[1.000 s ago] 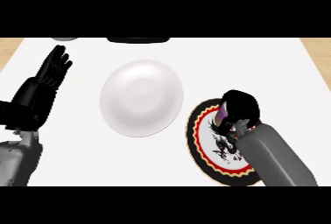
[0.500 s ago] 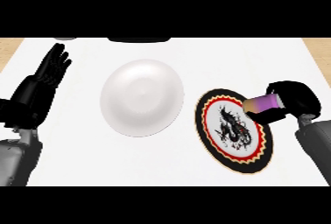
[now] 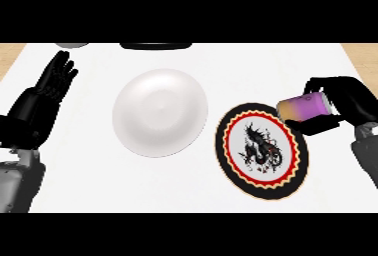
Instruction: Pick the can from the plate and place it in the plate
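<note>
Each robot hand, the left [image 3: 46,95] and the right [image 3: 353,101], is glossy black with segmented fingers, mounted on a smooth grey forearm.

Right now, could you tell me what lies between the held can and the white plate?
In the head view, the patterned plate lies partly between them: its upper rim sits between the can, held in the right hand, and the white plate.

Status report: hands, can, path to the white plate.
Right hand shut on can, tilted, above patterned plate's right edge. Left hand open, resting at left. White plate unobstructed.
</note>
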